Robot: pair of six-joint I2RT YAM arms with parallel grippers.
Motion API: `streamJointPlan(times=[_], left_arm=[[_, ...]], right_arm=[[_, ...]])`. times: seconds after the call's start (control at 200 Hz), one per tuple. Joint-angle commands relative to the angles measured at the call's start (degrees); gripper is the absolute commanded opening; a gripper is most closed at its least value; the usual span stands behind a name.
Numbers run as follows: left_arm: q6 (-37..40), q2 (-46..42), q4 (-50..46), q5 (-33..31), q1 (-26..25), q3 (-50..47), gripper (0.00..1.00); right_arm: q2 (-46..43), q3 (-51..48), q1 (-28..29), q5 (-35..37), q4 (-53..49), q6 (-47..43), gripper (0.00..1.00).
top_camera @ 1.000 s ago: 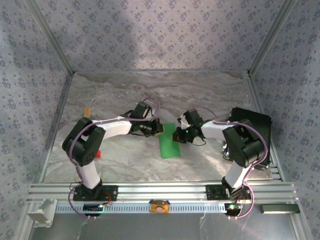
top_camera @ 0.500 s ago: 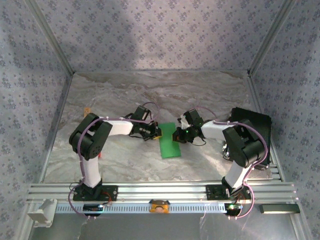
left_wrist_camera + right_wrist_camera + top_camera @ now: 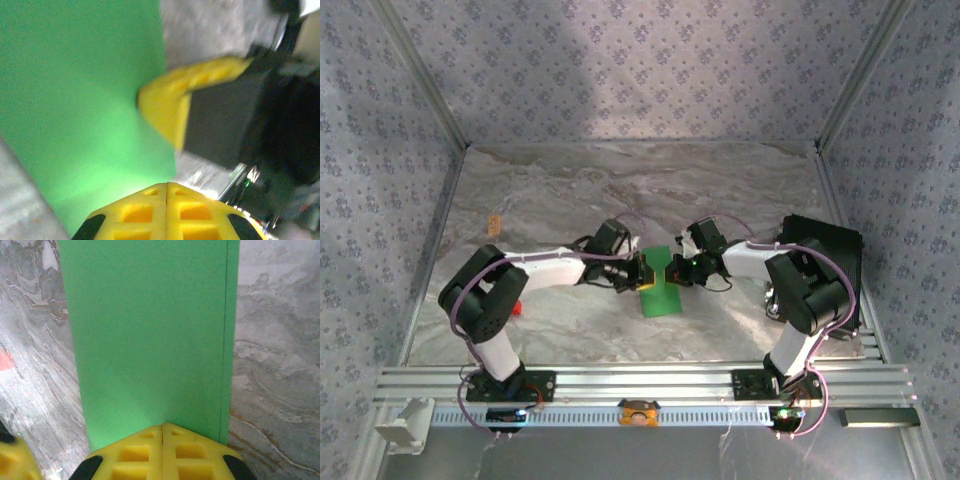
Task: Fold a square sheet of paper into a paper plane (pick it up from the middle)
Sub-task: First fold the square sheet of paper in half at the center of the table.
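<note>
Left gripper (image 3: 642,271) and right gripper (image 3: 674,268), both pressed shut, meet over the square sheet of paper (image 3: 661,297) on the table (image 3: 570,190), apparently folded once into a strip; nose and wing folds remain undone.

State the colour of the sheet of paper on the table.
Plain bright green, unmarked. The sheet of paper shows best in the right wrist view.

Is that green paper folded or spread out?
Folded: the green paper shows a second layer's edge along one side, and looks oblong from above.
</note>
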Motion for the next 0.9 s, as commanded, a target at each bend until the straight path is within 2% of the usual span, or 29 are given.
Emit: streamJointPlan(times=[0.0, 0.11, 0.39, 0.894], left_arm=[[-2.3, -1.3, 1.9, 1.7, -0.8, -3.9, 0.02], [-3.1, -2.0, 4.4, 1.9, -1.3, -6.5, 0.02], [-0.3, -1.1, 3.4, 3.3, -1.9, -5.3, 0.03], [6.1, 0.6, -5.0, 1.9, -3.0, -5.4, 0.03]], right_arm=[[0.5, -2.1, 0.1, 4.2, -4.1, 0.7, 0.00], [0.4, -2.2, 0.1, 4.3, -4.3, 0.6, 0.00], [0.2, -2.7, 0.3, 4.7, -4.0, 1.0, 0.00], [0.1, -3.1, 0.2, 5.1, -3.9, 1.0, 0.00]])
